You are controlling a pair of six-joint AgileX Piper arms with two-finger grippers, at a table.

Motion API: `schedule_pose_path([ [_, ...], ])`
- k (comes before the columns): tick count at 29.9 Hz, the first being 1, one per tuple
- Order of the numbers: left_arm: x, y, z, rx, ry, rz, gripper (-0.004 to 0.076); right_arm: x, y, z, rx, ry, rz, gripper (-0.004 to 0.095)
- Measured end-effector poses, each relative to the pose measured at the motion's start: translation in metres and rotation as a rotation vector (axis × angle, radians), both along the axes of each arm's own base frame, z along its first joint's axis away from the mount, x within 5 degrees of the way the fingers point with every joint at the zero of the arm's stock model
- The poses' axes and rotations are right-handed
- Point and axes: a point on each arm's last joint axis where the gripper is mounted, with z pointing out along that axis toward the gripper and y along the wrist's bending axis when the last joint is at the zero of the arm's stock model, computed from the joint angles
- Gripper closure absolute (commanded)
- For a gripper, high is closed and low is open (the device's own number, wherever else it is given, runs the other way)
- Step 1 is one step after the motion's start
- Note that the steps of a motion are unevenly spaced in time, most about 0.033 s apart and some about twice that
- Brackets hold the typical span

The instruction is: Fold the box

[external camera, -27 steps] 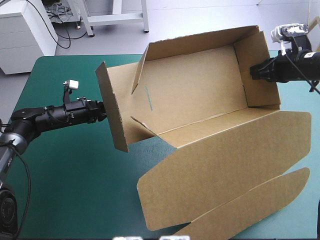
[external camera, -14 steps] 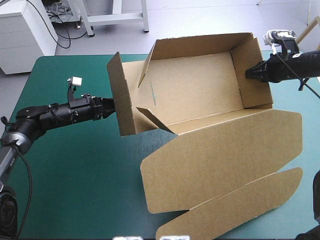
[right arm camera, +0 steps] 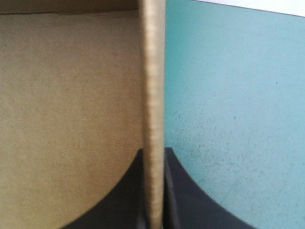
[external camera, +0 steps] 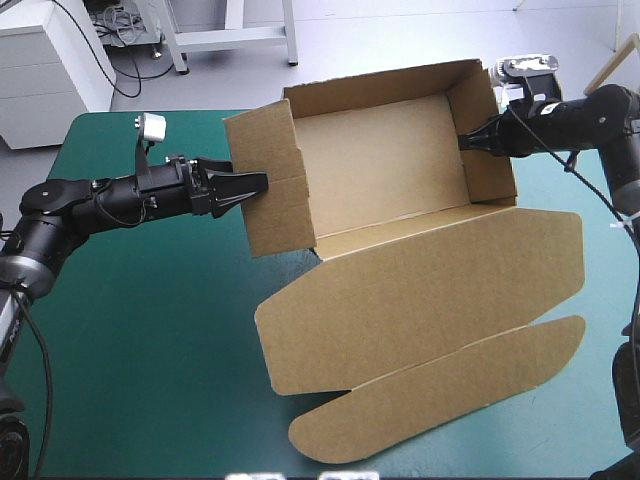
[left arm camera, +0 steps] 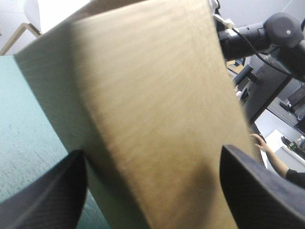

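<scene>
The brown box (external camera: 385, 165) stands as an open tray at the far middle of the table, its lid (external camera: 430, 290) lying flat toward the near edge with a long rounded flap (external camera: 450, 390). My left gripper (external camera: 250, 187) is open, its fingertips against the outside of the left end wall (external camera: 275, 190). In the left wrist view that wall (left arm camera: 157, 105) fills the space ahead of my left gripper (left arm camera: 152, 150). My right gripper (external camera: 466, 141) is shut on the right end wall. In the right wrist view the board's edge (right arm camera: 152, 71) runs between the fingers of my right gripper (right arm camera: 153, 152).
Bare teal-green cover (external camera: 150, 330) lies at the near left, under my left arm. A white cabinet (external camera: 50, 60) stands beyond the table's far left corner. The lid's flap reaches close to the near edge.
The left end wall swung from leaning outward to upright against the tray as my left gripper pushed rightward. My right gripper moved left with the right wall, and the whole box shifted left.
</scene>
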Motion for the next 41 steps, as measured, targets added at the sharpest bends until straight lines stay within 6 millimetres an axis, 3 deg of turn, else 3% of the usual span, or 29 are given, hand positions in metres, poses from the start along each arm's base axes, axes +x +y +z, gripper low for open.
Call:
schedule_pose_path([
  [11, 0.0, -0.002, 0.002, -0.005, 0.005, -0.006, 0.0177, 0.004, 0.019, 0.006, 0.02, -0.076, 0.001, 0.0919],
  [21, -0.003, -0.024, 0.002, 0.035, -0.007, -0.035, 0.0178, 0.004, 0.04, 0.006, -0.053, -0.111, -0.029, 0.0917],
  [31, 0.01, -0.04, 0.004, 0.259, 0.008, 0.181, 0.0184, 0.008, 0.057, 0.008, -0.082, -0.182, -0.056, 0.0913],
  [37, 0.01, -0.058, 0.018, 0.431, -0.004, 0.316, 0.0285, 0.008, 0.064, 0.008, -0.069, -0.197, -0.07, 0.0912],
  [41, 0.01, -0.065, 0.029, 0.501, 0.001, 0.406, 0.0297, 0.007, 0.066, 0.008, -0.046, -0.188, -0.083, 0.0912],
])
